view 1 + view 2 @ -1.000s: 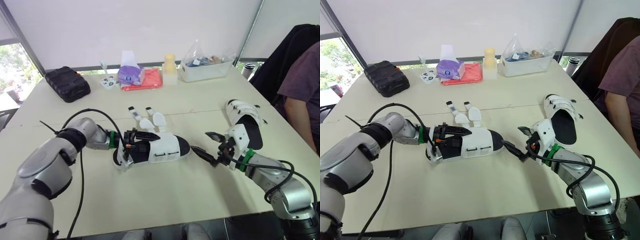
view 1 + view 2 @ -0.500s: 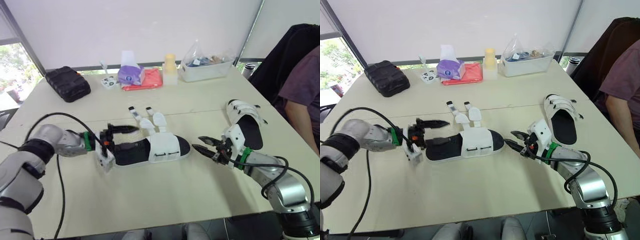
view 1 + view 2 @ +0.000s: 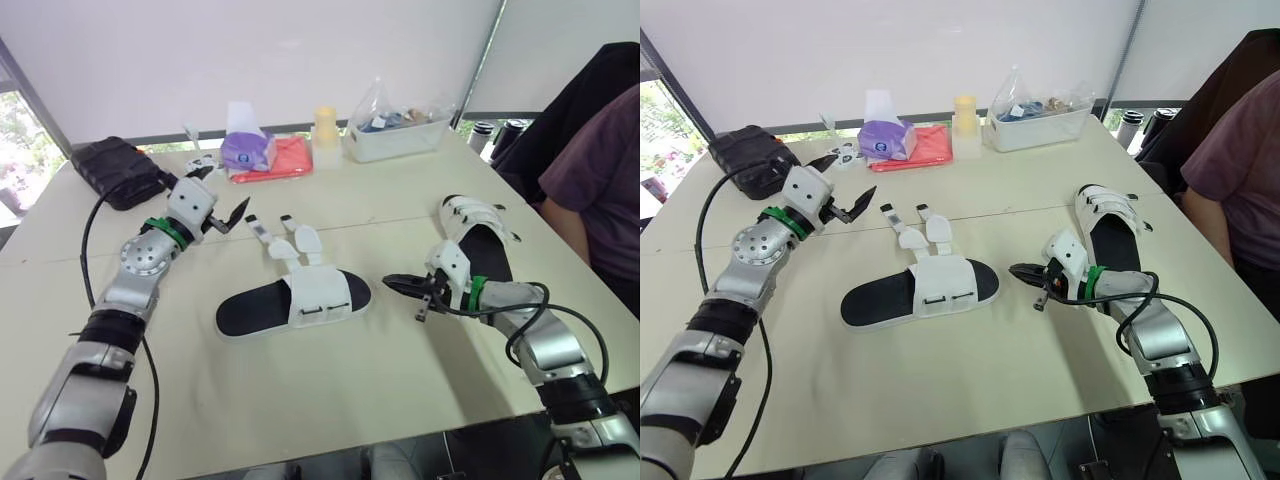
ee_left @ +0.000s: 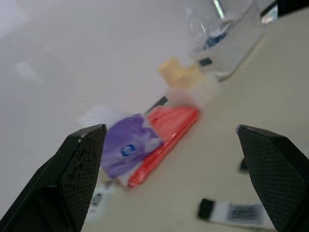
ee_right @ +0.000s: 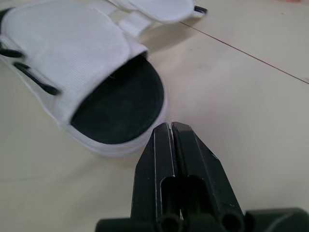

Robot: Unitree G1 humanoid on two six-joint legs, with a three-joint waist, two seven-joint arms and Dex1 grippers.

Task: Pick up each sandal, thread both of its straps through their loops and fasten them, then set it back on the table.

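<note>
On table (image 3: 330, 400): sandal (image 3: 300, 300) centre; second sandal (image 3: 480, 240) to its right; tissue pack (image 3: 246, 150), container (image 3: 400, 138) behind; pouch (image 3: 115, 170) back left.

I see the unfastened sandal (image 3: 295, 300) flat on the table (image 3: 330, 400), with its straps splayed loose. My left gripper (image 3: 218, 193) hangs spread wide, well apart from its heel. My right gripper (image 3: 400, 284), fingers together, points at its toe, near but not touching.
</note>
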